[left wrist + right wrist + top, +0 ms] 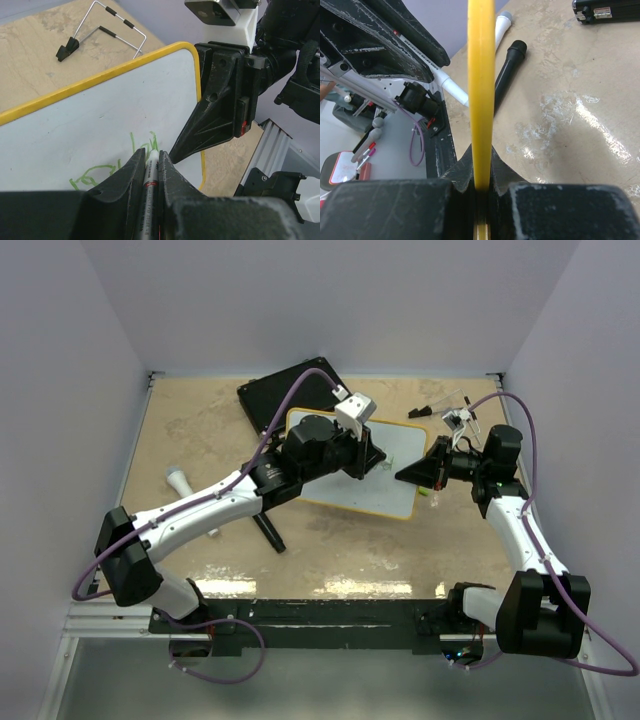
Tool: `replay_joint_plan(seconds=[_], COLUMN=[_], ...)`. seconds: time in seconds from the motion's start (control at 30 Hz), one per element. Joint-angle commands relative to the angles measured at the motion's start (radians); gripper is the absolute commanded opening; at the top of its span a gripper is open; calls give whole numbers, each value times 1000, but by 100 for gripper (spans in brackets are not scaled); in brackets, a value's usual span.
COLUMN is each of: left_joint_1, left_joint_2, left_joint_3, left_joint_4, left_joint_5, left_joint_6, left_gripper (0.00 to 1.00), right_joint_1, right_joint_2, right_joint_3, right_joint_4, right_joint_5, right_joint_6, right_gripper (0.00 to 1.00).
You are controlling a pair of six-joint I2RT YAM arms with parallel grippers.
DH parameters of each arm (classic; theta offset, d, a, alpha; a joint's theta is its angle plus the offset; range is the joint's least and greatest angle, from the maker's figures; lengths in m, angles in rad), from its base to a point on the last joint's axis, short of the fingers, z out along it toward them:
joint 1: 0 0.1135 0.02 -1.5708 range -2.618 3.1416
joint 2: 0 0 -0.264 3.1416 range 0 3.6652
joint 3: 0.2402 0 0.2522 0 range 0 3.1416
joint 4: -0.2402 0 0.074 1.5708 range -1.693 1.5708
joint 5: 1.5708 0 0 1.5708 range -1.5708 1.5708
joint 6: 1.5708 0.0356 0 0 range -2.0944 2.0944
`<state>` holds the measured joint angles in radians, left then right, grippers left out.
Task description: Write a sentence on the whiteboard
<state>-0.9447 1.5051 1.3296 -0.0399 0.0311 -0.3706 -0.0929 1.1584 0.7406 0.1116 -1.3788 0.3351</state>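
Note:
The whiteboard point(395, 470) is held up above mid-table, white with a yellow rim point(90, 82). My left gripper point(372, 458) is shut on a white marker point(150, 172) whose tip rests on the board's white face. Thin green scribbles of the sentence point(117, 167) run leftward from the tip. My right gripper point(408, 473) is shut on the board's right edge; the right wrist view shows the yellow rim point(481, 90) edge-on between its jaws. In the left wrist view the right gripper's black fingers point(210, 125) clamp the rim just beside the marker.
A black case point(285, 388) lies behind the board. A wire stand point(445, 408) with black tips sits at the back right, also in the left wrist view point(105, 27). A black cylinder point(268, 532) and a white object point(180, 480) lie near the left arm.

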Motion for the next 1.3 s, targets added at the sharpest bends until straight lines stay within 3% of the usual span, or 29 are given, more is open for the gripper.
replay_joint_plan(seconds=[0.0, 0.5, 0.8, 1.13, 1.27], left_joint_1=[0, -5, 43, 214, 276], left_joint_2=[20, 57, -247, -603, -661], left_joint_3=[60, 126, 13, -343, -427], left_joint_4=[21, 72, 58, 41, 54], left_joint_5=[7, 92, 9, -28, 9], left_joint_6=[27, 15, 68, 73, 61], left_gripper=[0, 0, 0, 0, 0], right_joint_1=[2, 2, 1, 1, 1], right_joint_2=[-17, -20, -2, 81, 86], right_joint_3=[62, 60, 97, 261, 276], right_joint_4=[28, 30, -32, -470, -504], right_joint_5=[-65, -68, -68, 15, 27], right_joint_6=[-5, -5, -65, -471, -504], right_gripper=[0, 0, 0, 0, 0])
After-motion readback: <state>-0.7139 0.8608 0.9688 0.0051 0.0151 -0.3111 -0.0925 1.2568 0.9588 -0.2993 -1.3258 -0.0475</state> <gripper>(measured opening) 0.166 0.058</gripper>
